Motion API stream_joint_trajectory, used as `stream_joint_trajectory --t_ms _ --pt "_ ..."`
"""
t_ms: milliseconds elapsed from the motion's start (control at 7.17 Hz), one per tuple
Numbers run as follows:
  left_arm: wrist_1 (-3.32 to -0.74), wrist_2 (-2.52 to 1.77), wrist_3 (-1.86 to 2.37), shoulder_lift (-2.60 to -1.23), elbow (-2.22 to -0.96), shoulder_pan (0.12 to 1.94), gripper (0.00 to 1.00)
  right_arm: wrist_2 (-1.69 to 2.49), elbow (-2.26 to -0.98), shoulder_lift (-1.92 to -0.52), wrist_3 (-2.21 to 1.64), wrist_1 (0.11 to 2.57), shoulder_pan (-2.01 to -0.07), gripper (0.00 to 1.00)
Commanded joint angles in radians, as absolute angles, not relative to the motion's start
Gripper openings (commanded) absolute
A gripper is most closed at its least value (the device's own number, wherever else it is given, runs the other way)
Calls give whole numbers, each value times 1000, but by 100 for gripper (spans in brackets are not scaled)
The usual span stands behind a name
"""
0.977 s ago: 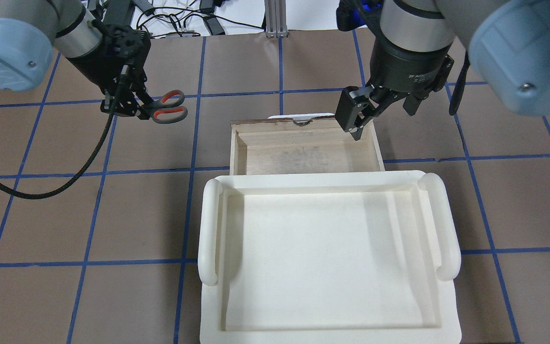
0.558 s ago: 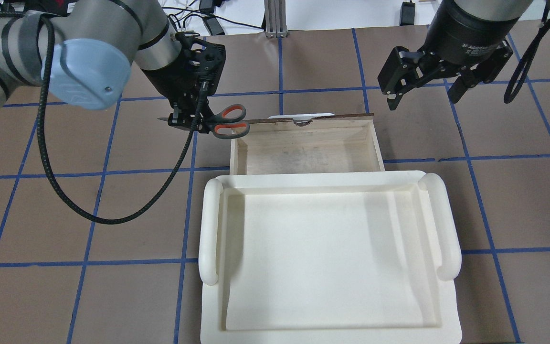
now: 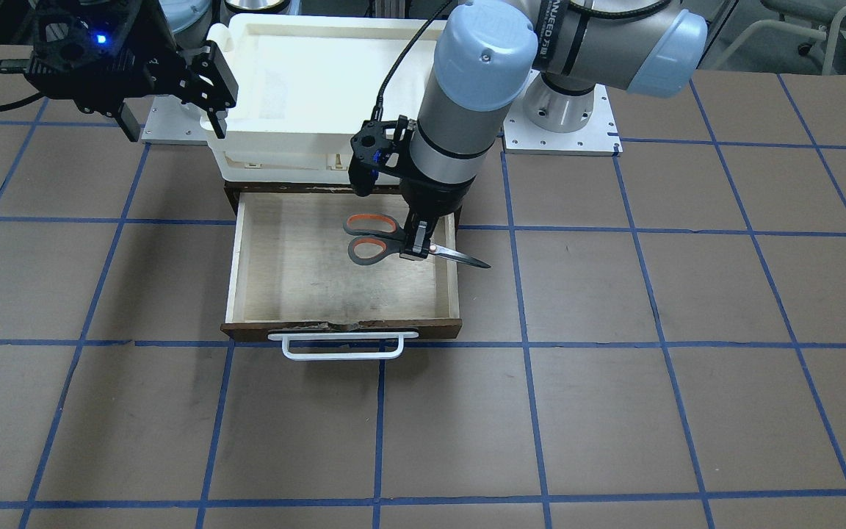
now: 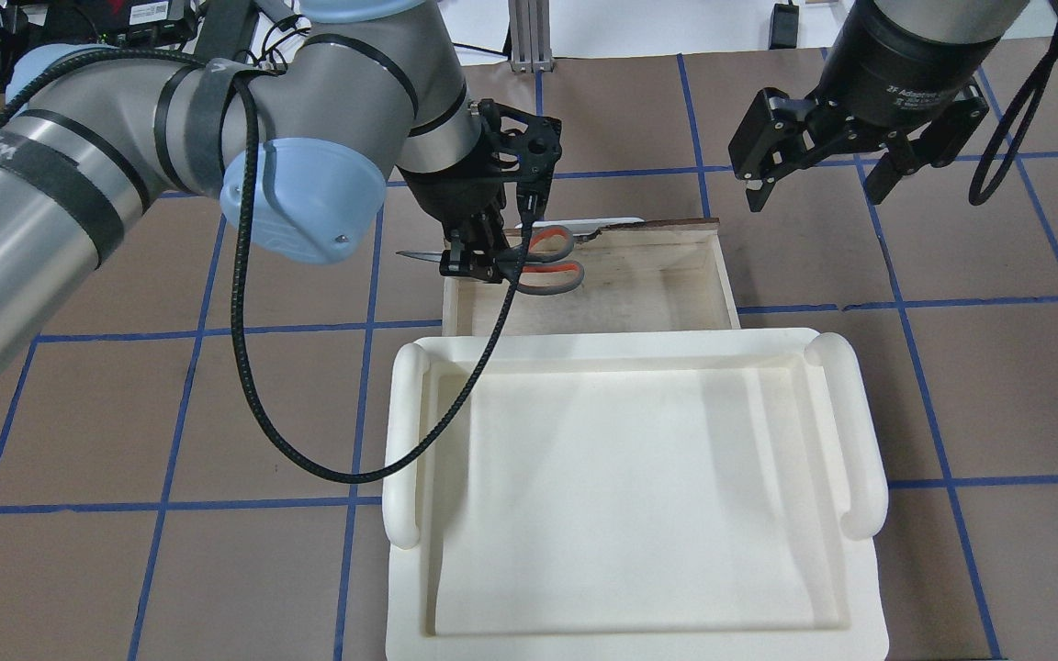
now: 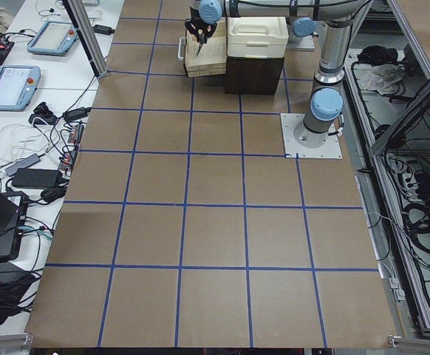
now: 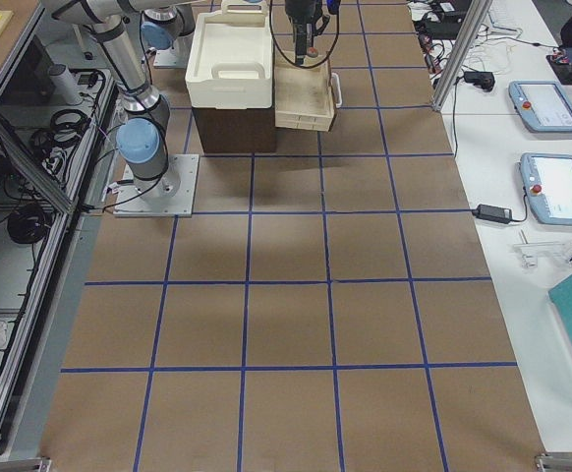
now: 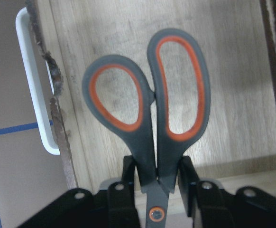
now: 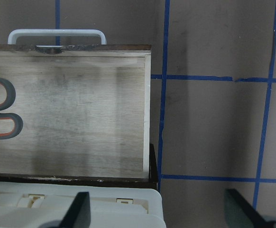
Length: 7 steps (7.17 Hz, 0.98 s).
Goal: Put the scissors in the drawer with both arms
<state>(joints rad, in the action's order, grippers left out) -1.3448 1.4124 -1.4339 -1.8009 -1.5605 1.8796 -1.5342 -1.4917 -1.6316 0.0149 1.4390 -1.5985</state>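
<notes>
Exterior front-facing view is showing the left tool (image 3: 418, 248) clamping the scissors (image 3: 386, 236), whose blades are overhanging the drawer (image 3: 235, 272) and could be catching its side wall.

A cream-white plastic tray with rolled side handles (image 4: 405, 431) sat on top of a dark-brown wooden cabinet (image 6: 231, 130), on a brown surface gridded with blue tape lines (image 4: 171, 413). Past the surface's far edge stood a silver aluminium post (image 4: 529, 37). A white side bench (image 6: 483, 157) carried two grey-and-blue tablet-shaped control pendants (image 6: 544, 105) and a black power brick with its cable (image 6: 489, 211).
</notes>
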Motion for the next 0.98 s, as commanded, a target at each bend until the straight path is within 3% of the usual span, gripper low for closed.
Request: stream_joint_trajectory --t_ms 0,837 --pt "-1309 1413 -1344 -1841 -1562 1930 0 -1536 -1493 -1632 14 1439 -1598 100" --pt "-1235 1417 -1192 -1899 -1581 1999 0 -1534 -1493 -1637 15 1439 -1598 100"
